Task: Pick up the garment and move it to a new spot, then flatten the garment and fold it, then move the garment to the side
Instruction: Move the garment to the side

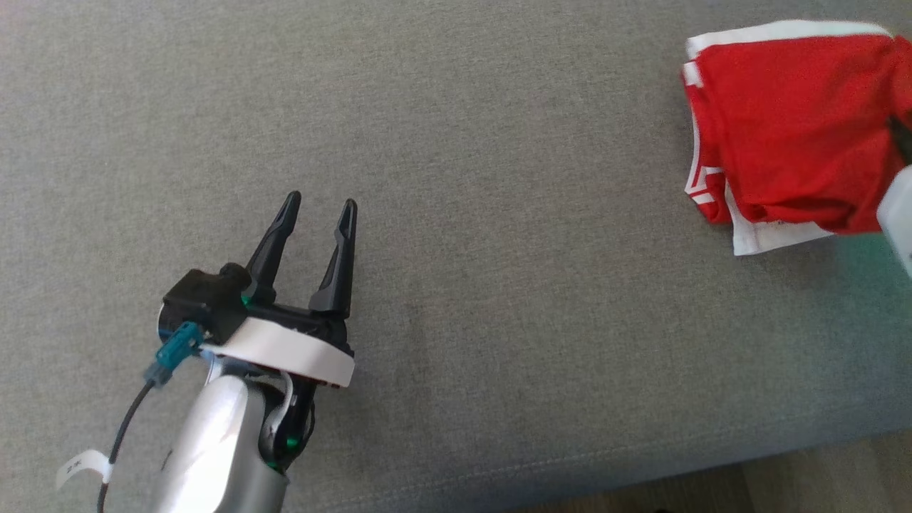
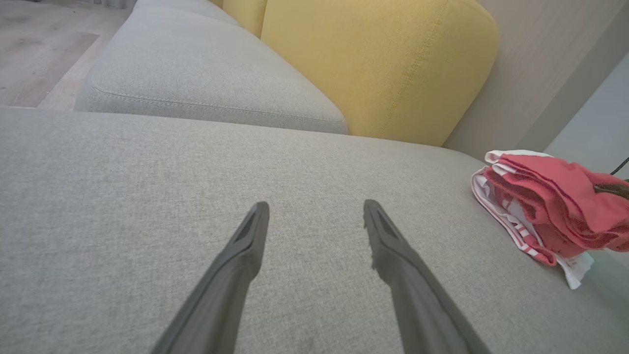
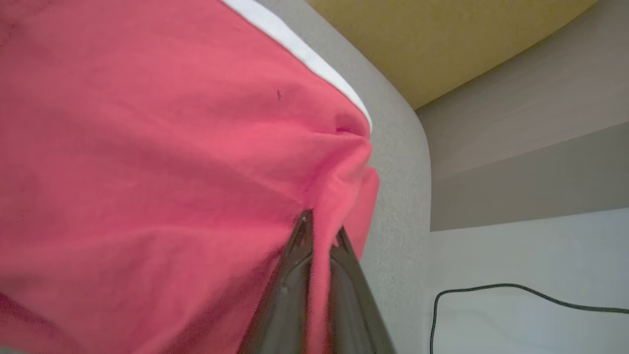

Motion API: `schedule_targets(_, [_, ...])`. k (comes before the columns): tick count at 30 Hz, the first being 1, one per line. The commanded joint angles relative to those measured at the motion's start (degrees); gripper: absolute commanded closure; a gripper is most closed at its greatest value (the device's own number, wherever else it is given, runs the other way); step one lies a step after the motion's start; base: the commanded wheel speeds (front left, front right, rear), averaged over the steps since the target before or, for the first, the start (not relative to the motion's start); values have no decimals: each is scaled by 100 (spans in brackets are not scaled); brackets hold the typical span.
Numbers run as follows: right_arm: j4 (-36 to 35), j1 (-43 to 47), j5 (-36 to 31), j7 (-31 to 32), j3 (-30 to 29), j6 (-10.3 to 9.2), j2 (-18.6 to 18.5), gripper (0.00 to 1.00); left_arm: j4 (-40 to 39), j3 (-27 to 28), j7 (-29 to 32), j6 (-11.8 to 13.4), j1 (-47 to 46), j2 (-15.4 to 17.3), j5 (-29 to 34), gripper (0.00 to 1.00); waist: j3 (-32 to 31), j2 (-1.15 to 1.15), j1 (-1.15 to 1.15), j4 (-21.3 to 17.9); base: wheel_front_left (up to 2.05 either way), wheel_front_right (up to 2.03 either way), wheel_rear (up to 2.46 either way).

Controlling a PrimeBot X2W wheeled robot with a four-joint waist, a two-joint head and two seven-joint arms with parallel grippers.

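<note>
So the left jaws were spread wide apart with nothing between them, the two dark fingers (image 1: 274, 242) pointing out over bare grey sofa seat (image 1: 499, 299). From the left wrist view those fingers (image 2: 245, 255) had nothing but grey fabric around them, and a big yellow cushion (image 2: 378, 69) sat way out past the tips at the back of the sofa. The garment (image 1: 791, 135), red with white trim and folded up into a chunky bundle, was lying on the seat well off to the right of the left jaws and a bit ahead of their tips, nowhere near touching them. You could see its stacked layers edge-on in the left wrist view (image 2: 550, 206). The right jaws were squeezed together on a fold of that red fabric, which ran right between the two fingers (image 3: 295, 275), with the rest of the garment (image 3: 147, 172) spreading out ahead of them and to their left. Just right of those jaws was the rounded end of the seat, and beyond it a thin black cable (image 3: 516, 287) lying on a pale surface lower down.
</note>
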Motion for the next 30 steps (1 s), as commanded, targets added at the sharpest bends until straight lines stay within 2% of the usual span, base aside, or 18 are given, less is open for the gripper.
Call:
schedule_targets(1, [-174, 156, -67, 74, -95, 10, -258, 100, -155, 180, -34, -22, -190, 39, 21, 0, 2, 0, 0, 13, 0, 0, 0])
schedule_targets(6, [-242, 349, -72, 349, -340, 10, -192, 100, -147, 193, -34, -30, -195, 39, 36, 0, 29, 0, 0, 45, 0, 0, 0])
schedule_targets(7, [-269, 377, -83, 370, -393, 10, -181, 74, -145, 195, -34, -31, -199, 39, 38, 0, 37, 0, 0, 52, 0, 0, 0])
schedule_targets(8, [-298, 400, -97, 368, -475, 10, -157, 0, -143, 200, -34, -32, -205, 39, 40, 0, 42, 0, 0, 56, 0, 0, 0])
schedule_targets(21, [-751, 451, -479, 459, -1121, 10, 212, 0, -49, 229, -34, -39, -186, 39, -73, 0, -315, 0, 0, 106, 0, 0, 0])
schedule_targets(27, [-1108, 351, -630, 188, -1141, 10, 632, 0, -76, 242, -34, 18, -91, 39, -163, 0, -634, 0, 0, 188, 0, 0, 0])
schedule_targets(30, [-1260, 328, -649, -108, -1192, 10, 997, 0, -108, 276, -34, 74, -26, 39, -205, 0, -803, 0, 0, 267, 0, 0, 0])
